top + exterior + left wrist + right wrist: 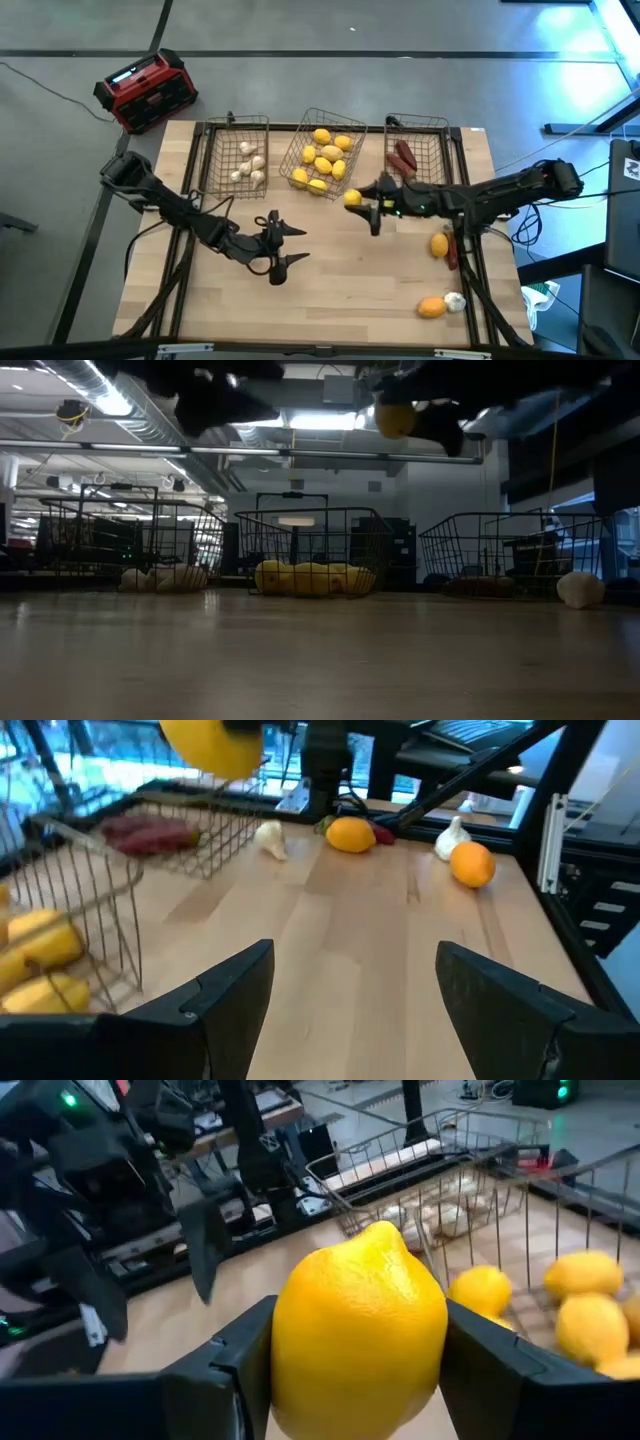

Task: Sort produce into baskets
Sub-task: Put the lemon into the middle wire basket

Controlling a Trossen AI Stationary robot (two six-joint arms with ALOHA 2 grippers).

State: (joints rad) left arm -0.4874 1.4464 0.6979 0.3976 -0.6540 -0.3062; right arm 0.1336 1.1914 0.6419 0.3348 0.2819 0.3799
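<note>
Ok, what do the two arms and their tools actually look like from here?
Both arms are dark, slim and jointed. The left tool ends in two black, wedge-shaped fingers with flat inner faces. The right tool has the same black fingers, and small green lights glow on its wrist. Dark cables trail from both arms.

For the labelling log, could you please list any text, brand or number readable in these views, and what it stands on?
None can be read.
Red-and-black box: a pale display panel on top, too small to read.
Lemon in the right end effector: no sticker or marking.
Baskets: no labels visible.
</note>
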